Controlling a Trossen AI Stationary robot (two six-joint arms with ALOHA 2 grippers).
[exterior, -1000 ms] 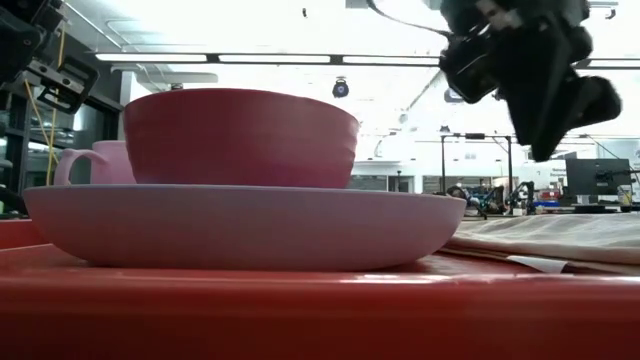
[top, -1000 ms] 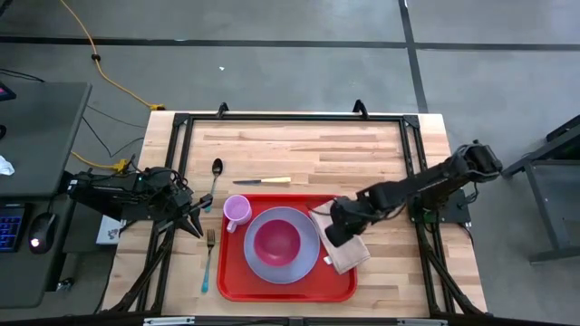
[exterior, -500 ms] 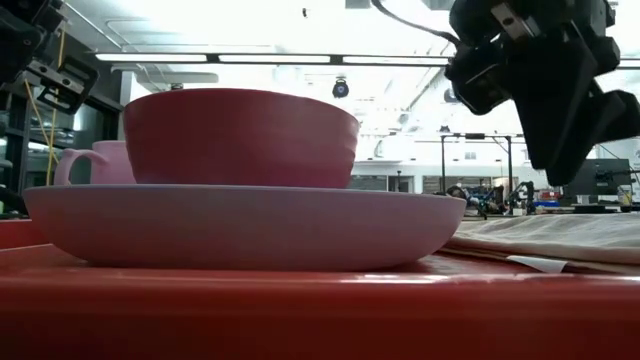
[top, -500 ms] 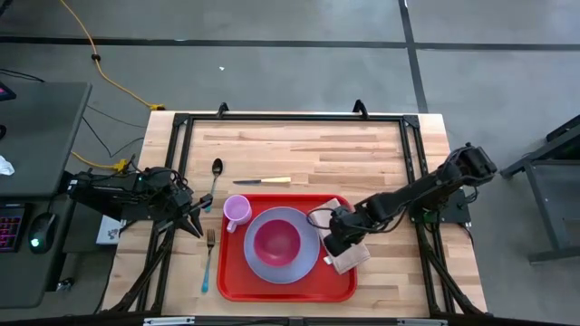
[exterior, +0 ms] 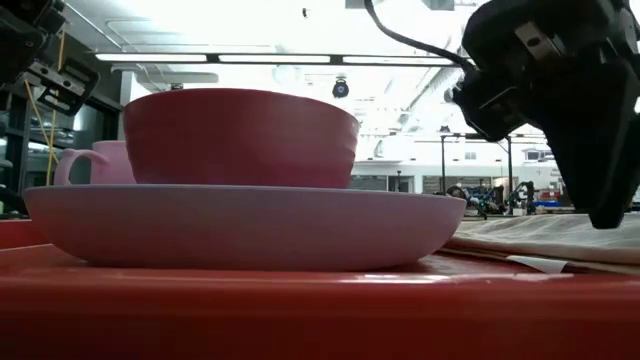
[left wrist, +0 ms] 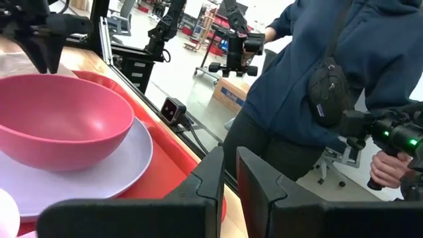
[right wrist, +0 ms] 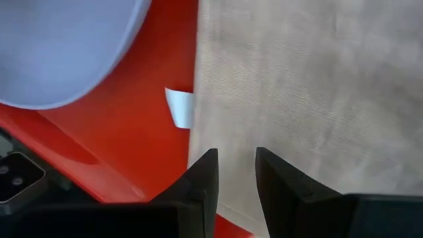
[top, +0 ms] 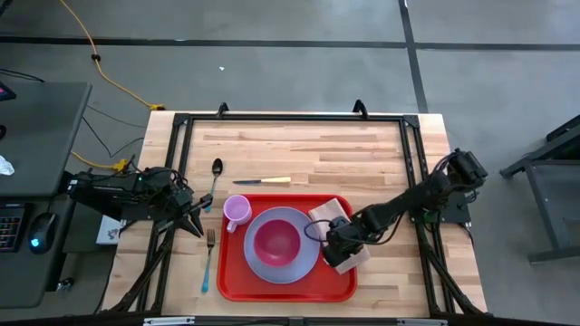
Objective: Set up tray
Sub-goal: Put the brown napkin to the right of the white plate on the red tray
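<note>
The red tray [top: 340, 288] lies near the table's front edge. It carries a lavender plate [top: 308, 263] with a pink bowl [top: 276, 241], and a lavender cup [top: 237, 211] at its far left corner. A tan napkin [top: 331, 210] lies on the tray's right side, reaching over the rim. My right gripper [right wrist: 236, 158] points steeply down close over the napkin's [right wrist: 310, 86] near part, its fingers a narrow gap apart with nothing between them. My left gripper [left wrist: 230, 155] rests level at the table's left edge, its fingers a slit apart. My right gripper comes from above at a slant, close over the napkin's edge [right wrist: 201, 142] beside the plate. I cannot tell whether its fingertips touch the cloth. The napkin lies flat on the tray.
A fork [top: 208, 258] lies left of the tray, a spoon [top: 216, 177] and a knife [top: 263, 181] beyond it on the bare wood. A black frame [top: 290, 118] runs round the table. A person [left wrist: 310, 86] stands off the table's front.
My right gripper has come down and toward the table's near edge along the napkin, keeping the same narrow gap. The napkin, plate, bowl and cup have stayed where they were.
</note>
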